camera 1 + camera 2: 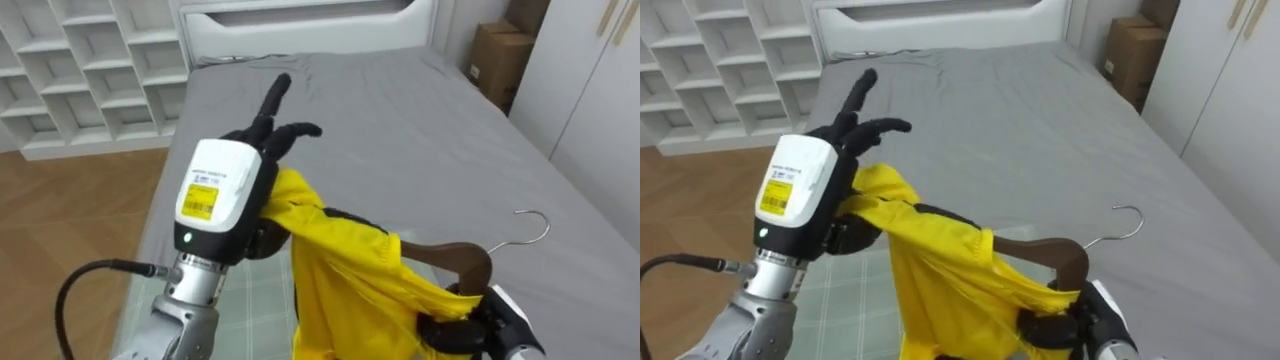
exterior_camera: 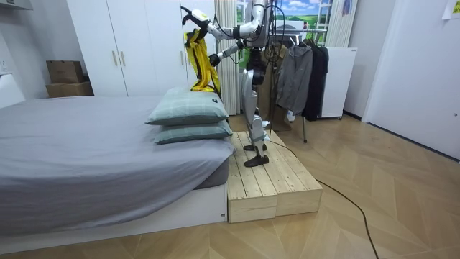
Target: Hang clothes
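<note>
1. The left hand [image 1: 256,140] has its fingers partly open, and the yellow garment [image 1: 350,270] drapes beneath them.
2. The right hand [image 1: 455,332] has its fingers clamped on the wooden hanger [image 1: 460,262] just below its neck.
3. The unpinched cloth could slide off the left fingers.

The yellow garment [image 1: 340,275] ran off the bottom edge of the eye views, so its lower part was unseen. It covered one arm of the wooden hanger [image 1: 462,262]. The right hand [image 1: 452,333], curled at the hanger's neck, was cut off at that edge. In the room view, the grip was too small to make out.
</note>
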